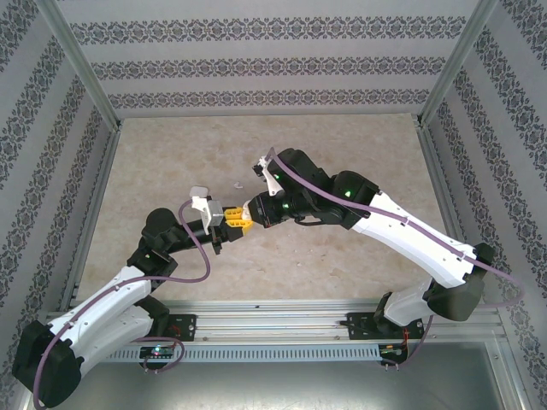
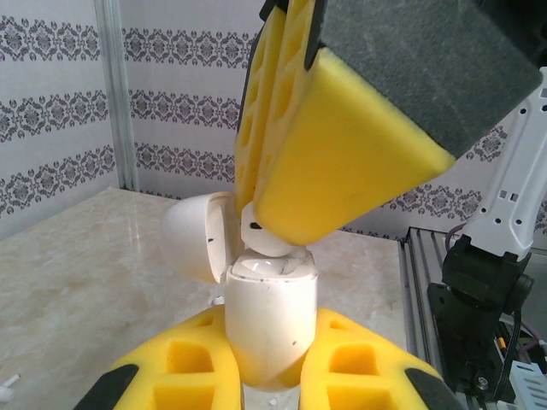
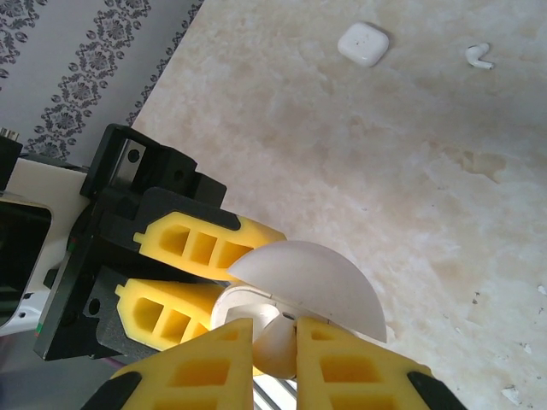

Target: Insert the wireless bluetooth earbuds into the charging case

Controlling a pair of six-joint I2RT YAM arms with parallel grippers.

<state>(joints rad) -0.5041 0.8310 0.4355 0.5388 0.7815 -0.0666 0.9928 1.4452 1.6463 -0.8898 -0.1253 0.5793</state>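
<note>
- Left gripper (image 2: 272,350): its yellow fingers are clamped on the lower body of the small glossy white plastic charging case (image 2: 269,307). They hold it upright above the marbled beige table (image 3: 385,171), so the opening faces the other arm.
- Hinged white lid (image 2: 198,235): swung open to one side, which leaves the interior of the case exposed.
- Right gripper (image 3: 275,342): its yellow fingers with grey pads are opening around a tiny curved white plastic earbud (image 2: 261,235). The earbud sits at the mouth of the case. The slanted downward approach appears chosen to guide it into its well.
- Step in hand, as judged: seating this earbud, which is not yet fully down.
- Second earbud (image 3: 479,55): lies loose on the table, well apart from both grippers, and probably awaits pickup.
- Flat white rounded piece (image 3: 363,43): rests on the table near the second earbud and has no evident part in this step.
- Risk, as judged: a slight misalignment could jam the earbud against the rim.
</note>
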